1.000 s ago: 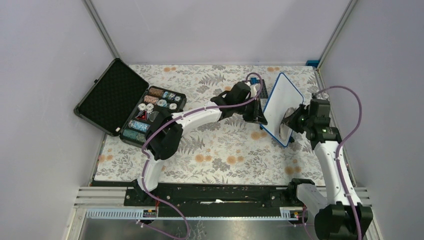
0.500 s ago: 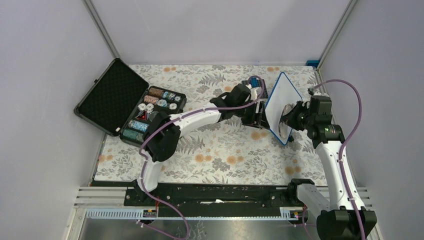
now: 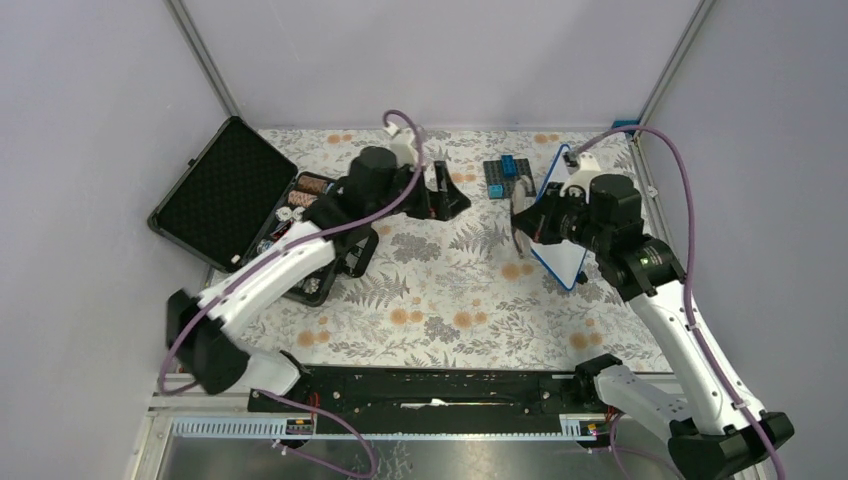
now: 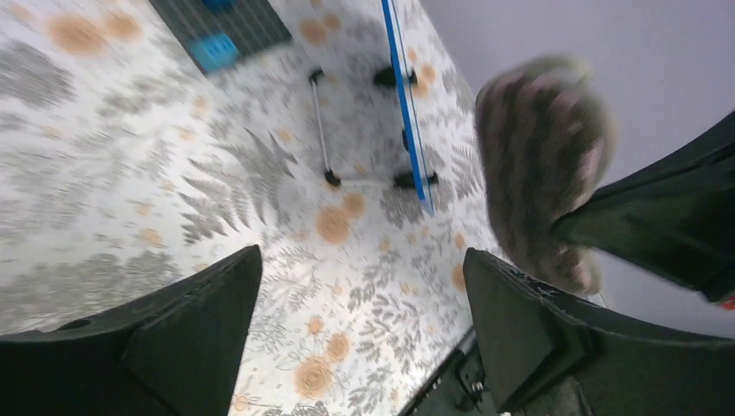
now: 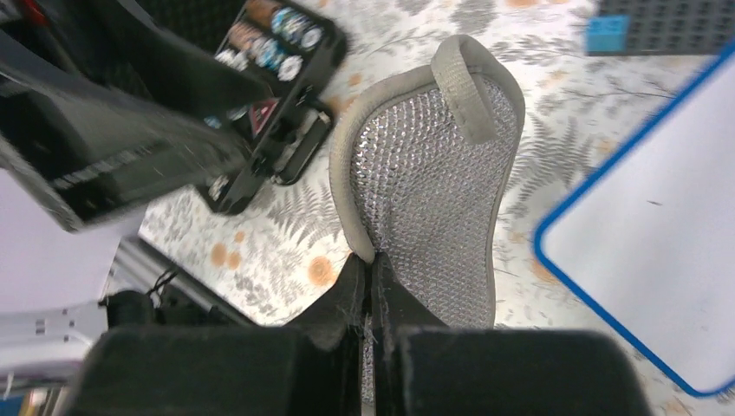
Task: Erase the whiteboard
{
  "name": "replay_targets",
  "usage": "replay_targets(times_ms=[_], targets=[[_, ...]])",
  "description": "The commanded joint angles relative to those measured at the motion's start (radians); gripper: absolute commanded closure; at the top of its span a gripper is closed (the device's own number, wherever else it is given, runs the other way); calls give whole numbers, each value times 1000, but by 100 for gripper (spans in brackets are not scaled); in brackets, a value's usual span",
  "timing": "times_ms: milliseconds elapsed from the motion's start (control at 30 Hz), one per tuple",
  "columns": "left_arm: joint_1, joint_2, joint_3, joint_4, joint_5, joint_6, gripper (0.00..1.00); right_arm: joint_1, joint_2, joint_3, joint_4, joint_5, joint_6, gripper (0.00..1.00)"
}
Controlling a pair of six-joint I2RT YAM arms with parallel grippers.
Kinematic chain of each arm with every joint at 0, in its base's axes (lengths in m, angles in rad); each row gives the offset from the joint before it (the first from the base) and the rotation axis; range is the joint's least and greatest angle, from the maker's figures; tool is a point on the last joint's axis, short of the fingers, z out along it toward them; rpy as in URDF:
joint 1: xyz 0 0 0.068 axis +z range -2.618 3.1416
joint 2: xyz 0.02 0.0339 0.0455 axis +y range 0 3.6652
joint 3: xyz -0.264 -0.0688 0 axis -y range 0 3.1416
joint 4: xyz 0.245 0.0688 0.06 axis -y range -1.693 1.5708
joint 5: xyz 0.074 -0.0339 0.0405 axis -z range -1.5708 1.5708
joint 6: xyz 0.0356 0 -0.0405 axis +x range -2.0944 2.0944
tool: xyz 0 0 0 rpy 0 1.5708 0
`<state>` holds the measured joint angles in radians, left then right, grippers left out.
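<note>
Right end effector (image 5: 373,269) grips grey pad (image 5: 433,173) beside whiteboard (image 5: 641,260); left end effector (image 4: 362,260) gapes, apart.

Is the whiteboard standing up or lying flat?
Standing up, tilted: the whiteboard is held up by a wire stand, seen edge-on from the left wrist.

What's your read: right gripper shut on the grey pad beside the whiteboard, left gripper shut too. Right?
No: the left gripper is open, standing wide with nothing in it, per the left wrist view. The right gripper is indeed shut on the grey pad beside the whiteboard.
</note>
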<state>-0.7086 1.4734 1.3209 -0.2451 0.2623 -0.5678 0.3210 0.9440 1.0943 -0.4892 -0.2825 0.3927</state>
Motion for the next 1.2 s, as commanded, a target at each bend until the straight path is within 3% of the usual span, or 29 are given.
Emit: replay_targets(times_ms=[0,100,300,367,600,967,1167], targets=[[-4,-233,-64,-5,-296,133,3,126,35,34,87,-35,-35,98],[-5,-367,-121,-6,-421,166,1,257,117,41,77,23,-46,97],[-5,-580,-219,-9,-542,177,1,484,299,27,34,312,-22,100],[-4,-644,-243,-9,-563,175,1,494,341,-10,52,341,-8,100],[-5,-738,-279,-12,-636,166,1,497,422,-141,128,426,24,81],[-5,-688,-195,-23,-637,230,1,497,591,-151,188,351,34,77],[-5,-687,-144,-19,-630,244,1,496,535,-86,154,285,17,49]])
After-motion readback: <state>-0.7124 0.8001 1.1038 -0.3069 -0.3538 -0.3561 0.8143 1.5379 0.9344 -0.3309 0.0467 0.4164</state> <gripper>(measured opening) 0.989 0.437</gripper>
